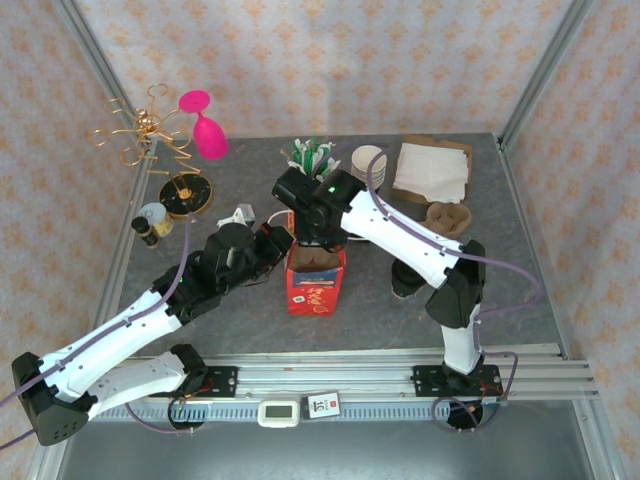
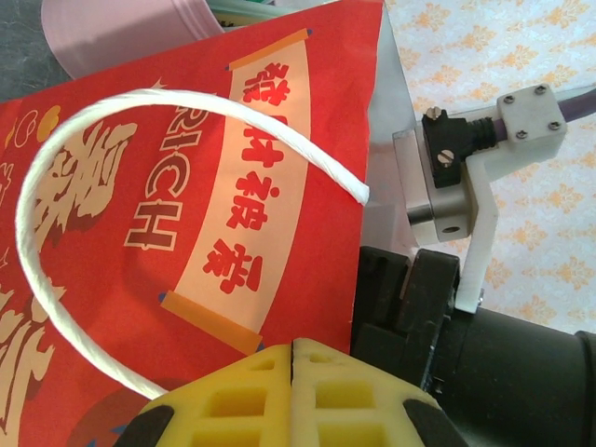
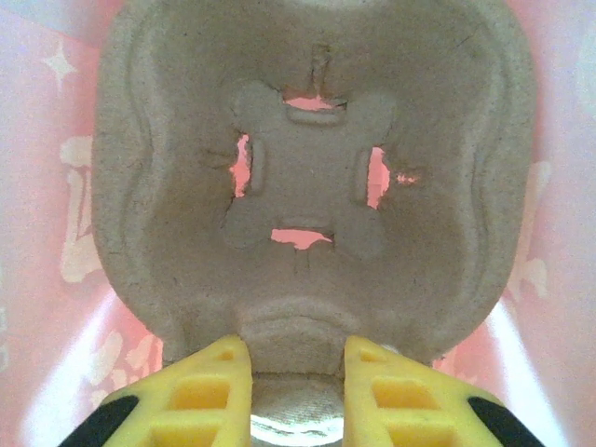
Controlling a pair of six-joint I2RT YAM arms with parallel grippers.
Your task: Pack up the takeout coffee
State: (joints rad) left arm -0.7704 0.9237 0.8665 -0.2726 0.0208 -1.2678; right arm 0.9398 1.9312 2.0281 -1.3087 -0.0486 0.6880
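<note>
A red paper bag [image 1: 315,292] stands open at mid-table. My right gripper [image 1: 312,243] reaches into its mouth, shut on the middle ridge of a brown pulp cup carrier [image 3: 307,168]. Its yellow pads [image 3: 219,372] press both sides of that ridge, with the bag's pink inner walls [image 3: 37,186] around it. My left gripper [image 2: 292,346] is shut at the bag's upper left side [image 2: 186,140]. The white cord handle [image 2: 56,158] runs behind its pads. A dark cup-shaped thing [image 1: 404,282], perhaps the takeout coffee, sits right of the bag under my right arm, too hidden to tell.
At the back stand a second pulp carrier [image 1: 448,215], napkins [image 1: 432,170], stacked lidless cups [image 1: 368,162] and a bunch of white flowers. A pink cup [image 1: 210,135], gold wire stand [image 1: 140,130], black round dish [image 1: 187,193] and small bottles [image 1: 152,222] are at the left.
</note>
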